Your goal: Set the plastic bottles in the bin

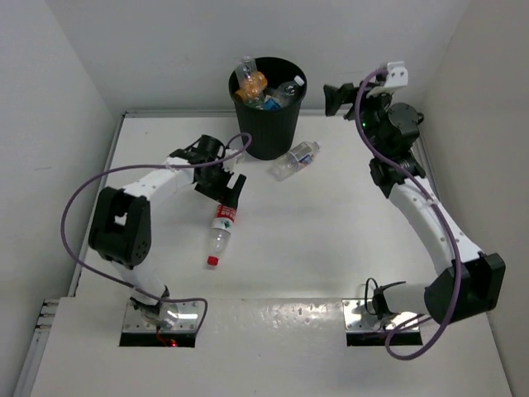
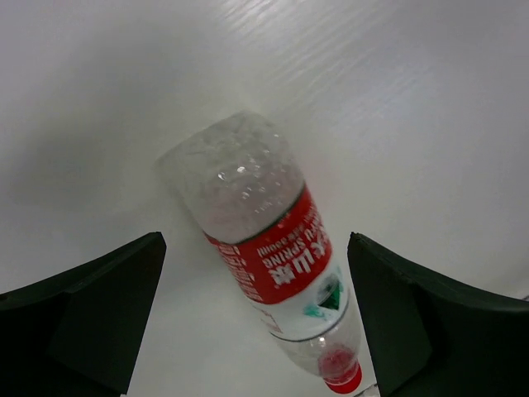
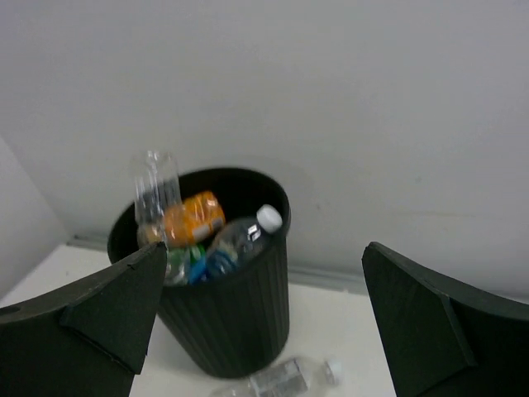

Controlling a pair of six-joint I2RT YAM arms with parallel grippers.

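The left gripper (image 1: 227, 188) hangs low over the white table (image 1: 331, 248) with its two dark fingers (image 2: 83, 314) spread wide and nothing pinched between them. A clear bottle with a red label (image 1: 221, 227) lies on its side right under it. In the left wrist view this bottle (image 2: 273, 248) runs through the gap between the fingers, with bare table showing on either side, so neither finger touches it. Its blunt bottom end lies nearest the wrist camera and its red cap (image 2: 340, 372) points away from the camera. From above, the gripper sits over the bottom end, and the cap (image 1: 212, 260) points toward the near edge of the table. The black bin (image 1: 269, 124) stands at the back of the table, near the left gripper and slightly to its right. Poking out of the bin are an orange bottle (image 3: 192, 219), a tall clear one (image 3: 155, 186) and one with a white cap (image 3: 244, 236). Another clear bottle with a blue label (image 1: 296, 160) lies on the table just beside the foot of the bin, on its right. The right gripper (image 1: 334, 101) is held up in the air to the right of the bin, about level with its rim. Its fingers (image 3: 430, 322) are wide apart and empty, and it stands well apart from both bottles on the table.
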